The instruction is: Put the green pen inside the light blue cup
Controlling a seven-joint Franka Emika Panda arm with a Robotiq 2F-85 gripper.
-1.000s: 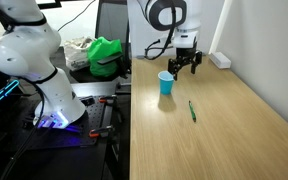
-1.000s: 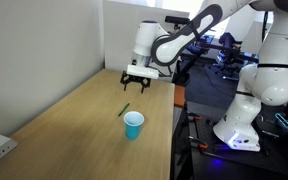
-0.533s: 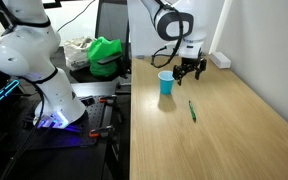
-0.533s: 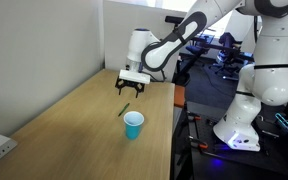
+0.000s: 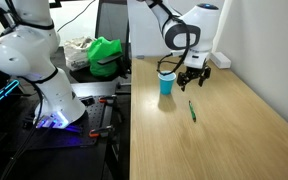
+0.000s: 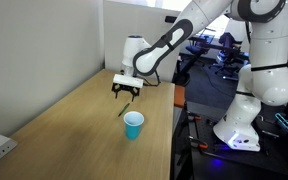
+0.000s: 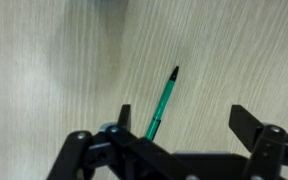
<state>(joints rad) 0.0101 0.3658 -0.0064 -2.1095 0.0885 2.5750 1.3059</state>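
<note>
The green pen lies flat on the bare wood of the worktop, near the middle and away from every edge, and nothing holds it. The light blue cup stands upright and apart from the pen, closer to one long edge. From these angles we can see that it is empty.

The gripper hangs above the end of the pen that is nearer the cup in an exterior view. Its jaws are spread wide and empty. In the wrist view the pen runs out from between the two fingers. It sits off-centre, close beside one finger and well clear of the other, and lies at a slant to the line between them.

We judge that the task is at the approach to the pick, with the grasp not yet made and the placing still to do. The next move calls for a small sideways shift to centre the pen between the fingers, perhaps with a turn of the wrist so the jaws close square across the shaft. After that comes a straight descent to the wood and a firm close. The pen is thin and round, so it may roll or slip. The cup looks light, so we expect the pen will need lowering in tip-down and gently, or the cup may tip.
</note>
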